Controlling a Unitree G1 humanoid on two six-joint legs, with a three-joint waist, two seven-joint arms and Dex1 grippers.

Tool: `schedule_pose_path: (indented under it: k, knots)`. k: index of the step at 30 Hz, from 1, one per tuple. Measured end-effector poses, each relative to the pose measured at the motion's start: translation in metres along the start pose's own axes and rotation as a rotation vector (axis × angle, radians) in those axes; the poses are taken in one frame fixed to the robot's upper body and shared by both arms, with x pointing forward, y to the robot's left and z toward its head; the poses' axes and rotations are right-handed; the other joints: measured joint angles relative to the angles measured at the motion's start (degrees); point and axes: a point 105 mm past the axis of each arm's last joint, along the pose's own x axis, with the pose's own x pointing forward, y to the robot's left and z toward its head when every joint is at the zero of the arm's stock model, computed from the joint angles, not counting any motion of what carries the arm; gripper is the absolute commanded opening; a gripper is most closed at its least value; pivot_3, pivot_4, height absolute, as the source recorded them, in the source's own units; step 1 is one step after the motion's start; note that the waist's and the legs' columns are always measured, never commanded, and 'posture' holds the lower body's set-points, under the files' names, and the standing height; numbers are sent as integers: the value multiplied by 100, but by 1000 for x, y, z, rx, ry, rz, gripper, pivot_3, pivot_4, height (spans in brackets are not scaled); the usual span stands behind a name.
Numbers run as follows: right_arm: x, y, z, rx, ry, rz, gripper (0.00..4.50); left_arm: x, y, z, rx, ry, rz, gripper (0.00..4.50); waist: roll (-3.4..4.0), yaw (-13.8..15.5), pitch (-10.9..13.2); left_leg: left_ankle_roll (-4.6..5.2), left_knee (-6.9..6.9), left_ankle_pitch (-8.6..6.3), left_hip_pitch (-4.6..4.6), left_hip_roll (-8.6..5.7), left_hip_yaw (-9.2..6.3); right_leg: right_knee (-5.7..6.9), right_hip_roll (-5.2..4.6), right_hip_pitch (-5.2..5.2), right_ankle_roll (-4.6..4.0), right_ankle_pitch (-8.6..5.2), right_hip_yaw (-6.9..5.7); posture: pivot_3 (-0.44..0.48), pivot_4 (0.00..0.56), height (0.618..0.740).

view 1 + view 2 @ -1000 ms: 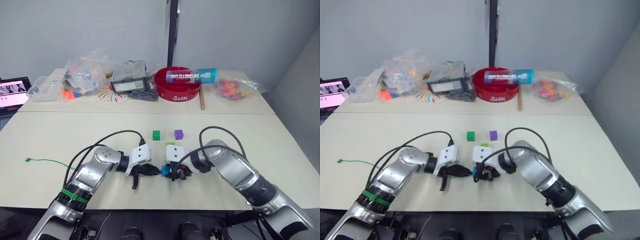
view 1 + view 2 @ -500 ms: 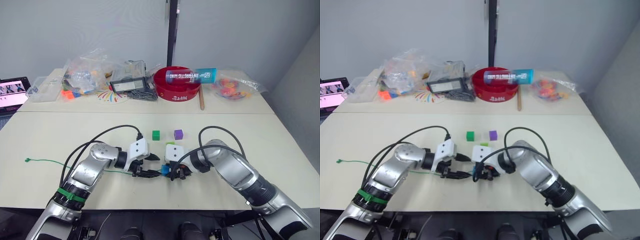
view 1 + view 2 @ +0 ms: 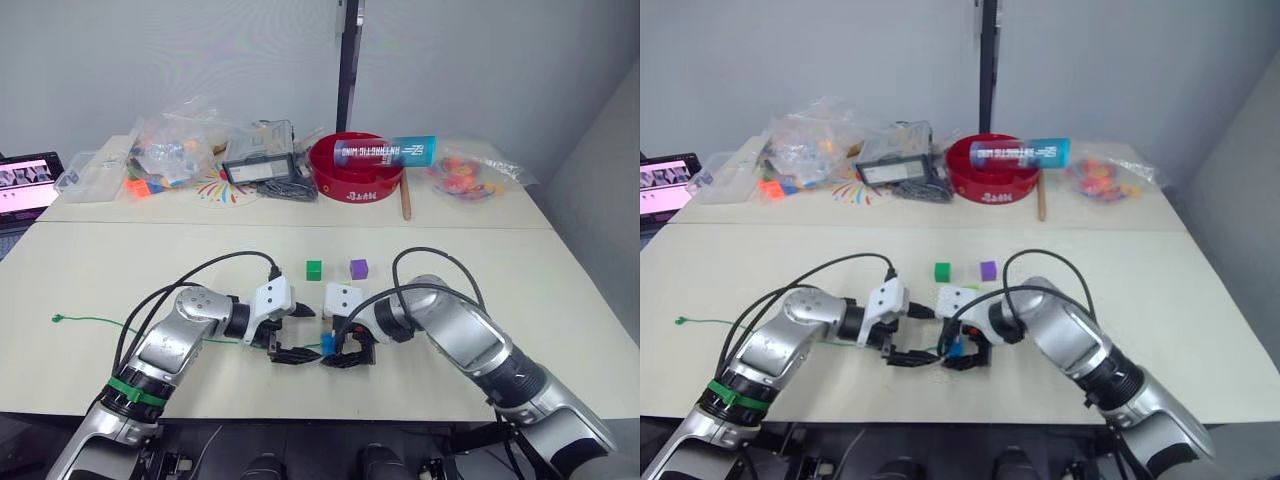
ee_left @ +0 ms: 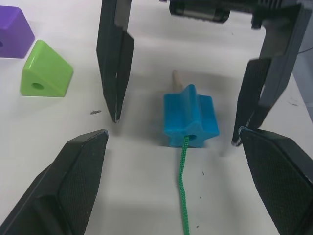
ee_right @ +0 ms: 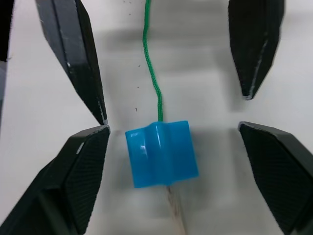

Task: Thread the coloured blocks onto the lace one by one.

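Grippers face each other tip to tip: your left gripper (image 4: 173,142) and right gripper (image 5: 171,132), both spread wide, bracket the blue block (image 4: 190,123) threaded on the lace (image 4: 183,186), untouched.

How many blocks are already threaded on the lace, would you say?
2: a purple one is hidden under the left arm, and the blue block lies on the table between both open tools, with the lace entering it and the pale tip poking out beyond.
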Motion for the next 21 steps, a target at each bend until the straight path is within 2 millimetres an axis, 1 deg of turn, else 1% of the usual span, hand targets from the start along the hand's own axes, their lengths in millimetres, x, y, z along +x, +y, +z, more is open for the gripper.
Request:
schedule_pose_path:
  k: [3,6,8,11,14,19,21]
  knots:
    - [-21,-2,-10,20,-4,-31,4448,8,-2,-2,-3,-10,-22,4500,-1,49,0,1,1,-1,-3,-2,-1,-6,-3,3,2,1,-4,0,150,731]
    - [-34,5,-32,74,-2,-23,4448,17,-2,-4,-7,-18,-31,4500,-2,93,1,4,2,-2,-3,-2,1,-9,-3,4,3,0,-4,0,150,731]
    - [-35,9,-36,90,-20,-9,4448,20,0,-7,-6,-6,-27,4500,-1,46,1,4,1,-2,-2,0,5,-9,-1,1,2,0,-2,0,150,731]
    - [-36,13,-34,69,-66,2,4448,27,1,-5,17,-23,-34,4500,-2,0,1,4,1,-2,2,1,4,-9,1,4,2,0,-2,0,150,731]
    - [-36,10,-34,51,-80,-12,4448,30,1,-9,20,-15,-37,4500,-2,-11,1,4,2,-2,1,1,4,-7,1,3,2,0,-2,0,150,731]
    - [-34,5,-37,49,-83,-39,4448,32,1,-10,43,-14,-43,4500,-2,16,1,4,4,-2,0,0,3,-7,-1,5,2,0,-2,0,150,731]
    - [-33,5,-37,50,-80,-44,4500,33,2,-10,47,-17,-43,3942,-1,23,1,4,4,-2,0,-1,3,-7,-1,6,2,0,-2,0,150,731]
